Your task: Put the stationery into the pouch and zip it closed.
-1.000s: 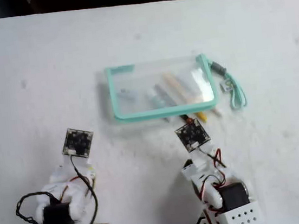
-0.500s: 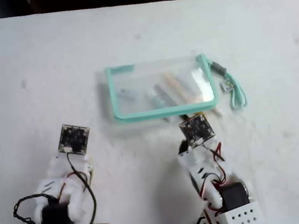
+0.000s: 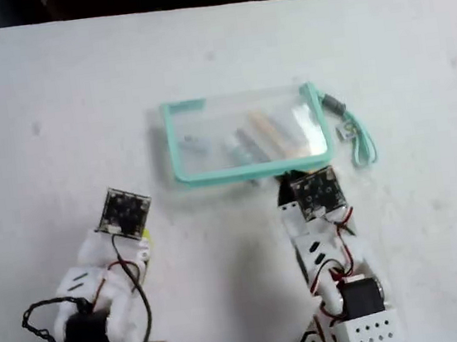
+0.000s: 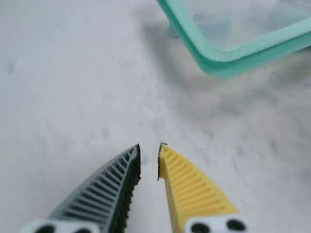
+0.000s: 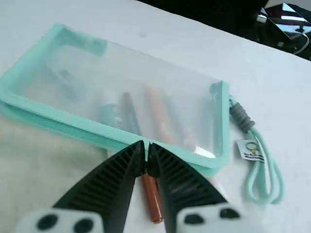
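Observation:
The clear pouch (image 3: 245, 135) with a mint-green border lies flat mid-table, and several pens and small items show through it (image 5: 131, 107). Its green strap (image 3: 360, 138) and a small tag (image 5: 250, 150) trail off one end. My right gripper (image 5: 146, 148) is shut, hovering just short of the pouch's near edge. A brown pen (image 5: 153, 199) lies on the table under its black fingers, outside the pouch. My left gripper (image 4: 149, 151), grey and yellow, is slightly open with nothing in it, over bare table a short way from the pouch's corner (image 4: 218, 60).
The white table (image 3: 52, 92) stretches wide around the pouch. Both arms (image 3: 103, 303) (image 3: 338, 283) stand at the near edge, their camera boards covering the grippers from above. Dark clutter lies beyond the far edge.
The right arm has moved forward and to the right, up to the pouch's near edge, covering the loose items there. The left arm shifted slightly right.

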Motion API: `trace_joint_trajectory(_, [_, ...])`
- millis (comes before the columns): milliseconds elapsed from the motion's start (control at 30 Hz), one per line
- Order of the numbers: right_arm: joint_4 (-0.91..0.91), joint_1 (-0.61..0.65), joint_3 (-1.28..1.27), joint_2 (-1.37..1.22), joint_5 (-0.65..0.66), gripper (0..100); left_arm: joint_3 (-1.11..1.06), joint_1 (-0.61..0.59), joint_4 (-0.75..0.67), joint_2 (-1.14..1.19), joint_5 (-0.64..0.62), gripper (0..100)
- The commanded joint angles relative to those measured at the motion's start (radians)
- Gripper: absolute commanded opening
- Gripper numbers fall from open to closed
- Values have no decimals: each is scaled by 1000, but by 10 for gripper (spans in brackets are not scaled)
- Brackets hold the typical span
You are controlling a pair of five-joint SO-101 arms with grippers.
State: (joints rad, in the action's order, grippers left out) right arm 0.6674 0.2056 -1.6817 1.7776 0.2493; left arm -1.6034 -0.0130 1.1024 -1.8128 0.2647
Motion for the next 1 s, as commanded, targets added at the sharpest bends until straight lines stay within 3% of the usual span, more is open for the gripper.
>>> trace_joint_trajectory(0, [-1, -117, -8, 12, -2, 18, 37, 16, -69, -4, 6, 94])
trace_joint_trajectory(233, [-1, -171, -8, 12, -2, 19, 71, 127, -193, -4, -6, 95])
trace_joint_trajectory(400, [4, -173, -8, 12, -2, 19, 149, 171, -288, 1, -137, 65])
trace_joint_trajectory(467, [7, -173, -8, 12, -2, 19, 149, 188, -311, 1, -103, 45])
trace_joint_trajectory(967, [8, -182, -8, 10, 9, 19, 75, 107, -330, 4, -77, 43])
